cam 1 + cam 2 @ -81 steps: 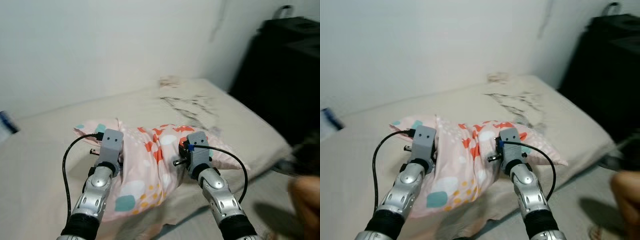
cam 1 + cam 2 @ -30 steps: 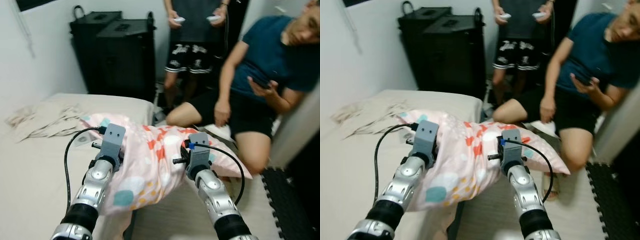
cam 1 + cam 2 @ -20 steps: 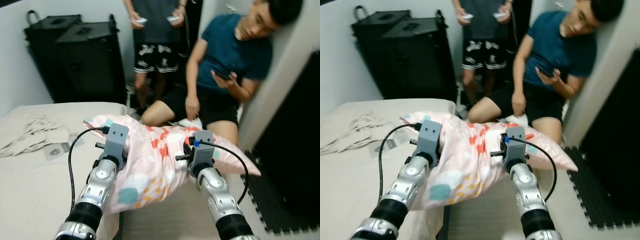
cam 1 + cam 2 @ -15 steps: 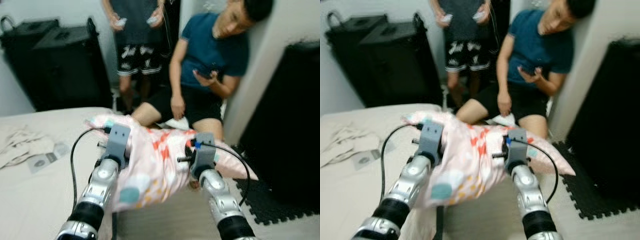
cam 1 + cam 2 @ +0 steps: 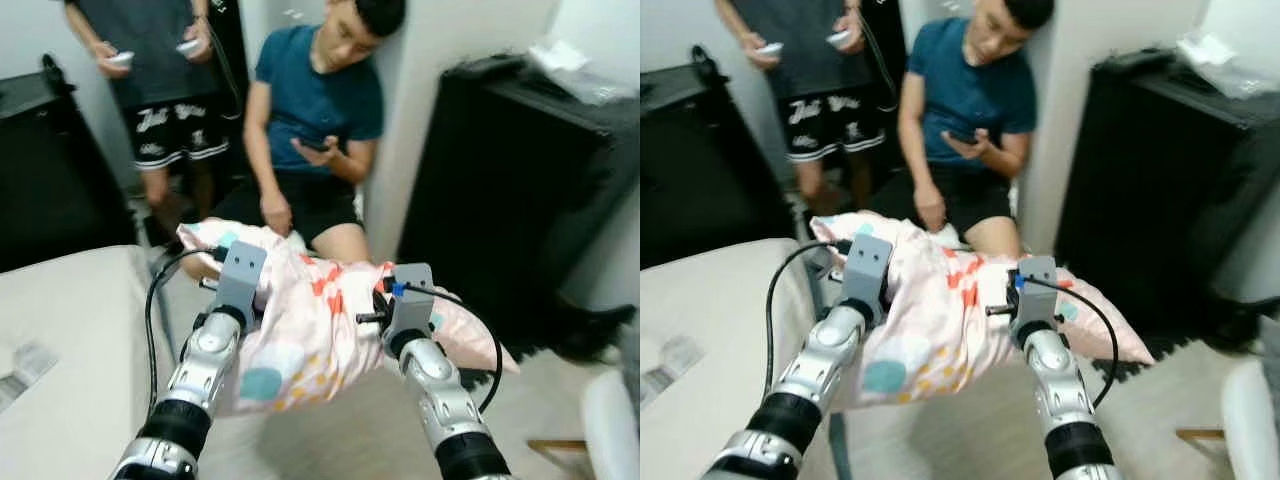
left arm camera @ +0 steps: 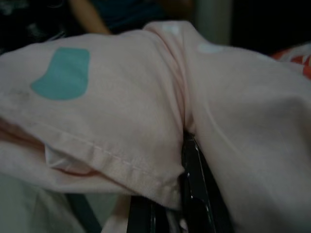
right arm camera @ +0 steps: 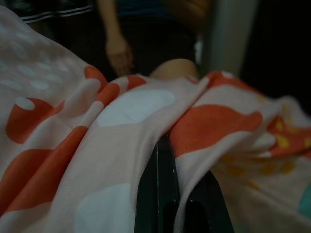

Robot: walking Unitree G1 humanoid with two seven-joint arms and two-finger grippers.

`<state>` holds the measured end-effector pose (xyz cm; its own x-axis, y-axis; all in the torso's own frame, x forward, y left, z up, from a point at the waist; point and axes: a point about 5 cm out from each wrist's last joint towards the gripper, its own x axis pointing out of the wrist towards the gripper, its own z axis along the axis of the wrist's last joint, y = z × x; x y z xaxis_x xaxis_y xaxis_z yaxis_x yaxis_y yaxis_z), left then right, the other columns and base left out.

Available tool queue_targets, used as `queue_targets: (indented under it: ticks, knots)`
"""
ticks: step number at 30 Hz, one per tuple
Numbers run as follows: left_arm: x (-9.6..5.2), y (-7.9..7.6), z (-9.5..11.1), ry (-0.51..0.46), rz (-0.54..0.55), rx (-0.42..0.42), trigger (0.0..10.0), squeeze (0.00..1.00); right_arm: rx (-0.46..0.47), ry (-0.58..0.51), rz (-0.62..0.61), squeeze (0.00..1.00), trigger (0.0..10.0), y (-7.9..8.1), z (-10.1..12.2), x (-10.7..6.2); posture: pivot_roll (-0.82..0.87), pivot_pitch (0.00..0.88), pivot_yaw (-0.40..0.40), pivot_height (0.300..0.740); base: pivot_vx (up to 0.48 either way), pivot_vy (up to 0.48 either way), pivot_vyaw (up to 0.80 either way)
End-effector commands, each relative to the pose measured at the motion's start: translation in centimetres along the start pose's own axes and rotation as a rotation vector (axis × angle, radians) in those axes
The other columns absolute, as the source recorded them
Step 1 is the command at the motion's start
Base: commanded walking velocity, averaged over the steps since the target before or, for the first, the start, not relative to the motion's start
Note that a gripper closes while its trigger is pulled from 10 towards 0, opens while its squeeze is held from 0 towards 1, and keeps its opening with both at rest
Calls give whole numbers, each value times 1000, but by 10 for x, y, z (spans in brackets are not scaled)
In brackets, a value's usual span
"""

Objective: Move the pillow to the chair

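the pillow [image 5: 300, 335] is soft and pale pink, printed with orange-red, white and teal patches and small yellow dots; its cover is creased and bunched where it is gripped. it is held off the ground between the two arms, in front of the robot, above the gap between the bed [image 5: 60, 330] at the robot's left and the bare floor [image 5: 1160, 400]. its long axis runs crosswise, left to right, with the left corner raised near the seated person's knee and the right end sagging lower, tapering to a corner that points toward the black cabinet [image 5: 510, 180]. the middle droops toward the robot. the left gripper [image 6: 187, 160] is clamped on a fold at the pillow's left part; in the left wrist view the black fingers [image 6: 192, 194] lie close together with cloth pinched between and draped over them. the right gripper [image 7: 163, 160] is likewise closed on a fold at the right part, the fingers nearly together and buried in fabric. a person in a blue shirt [image 5: 970, 100] sits against the wall just beyond the pillow, holding a phone; a second person in black shorts [image 5: 170, 120] stands further left, holding white controllers. the edge of a white chair [image 5: 610, 420] shows at the lower right, well apart from the pillow.
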<state>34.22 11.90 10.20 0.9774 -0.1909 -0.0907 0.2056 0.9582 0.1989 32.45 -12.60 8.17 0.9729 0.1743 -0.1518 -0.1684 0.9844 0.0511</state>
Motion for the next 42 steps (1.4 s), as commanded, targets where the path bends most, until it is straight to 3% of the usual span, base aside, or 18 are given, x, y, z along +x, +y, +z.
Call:
queue_targets:
  ticks: [1,15,18,23,27,35,42]
  knots:
    - [0,-7,7,-40,-42,15,10000,0,-23,-79,83,0,10000,21,19,6,-39,50,89,740,0,0,-800]
    - [-1,-5,2,-33,-18,7,10000,0,-52,-81,96,0,10000,20,22,8,-57,25,57,740,0,0,-800]
    - [-2,-3,3,-37,-21,35,10000,0,-42,-102,81,0,10000,19,26,10,-46,18,58,740,0,0,-800]
    - [-3,3,13,-71,-8,45,10000,0,17,-150,40,0,10000,14,39,13,-17,31,46,740,0,0,-800]
    - [-3,5,25,-113,-5,77,10000,0,-4,-173,57,0,10000,16,47,14,-3,40,29,740,0,0,-800]
    - [-2,7,40,-160,23,63,10000,0,2,-207,46,0,10000,10,60,19,1,43,9,740,0,0,-800]
    - [0,5,39,-151,23,64,10000,0,-10,-181,29,0,10000,7,53,17,-11,48,7,740,0,0,-800]
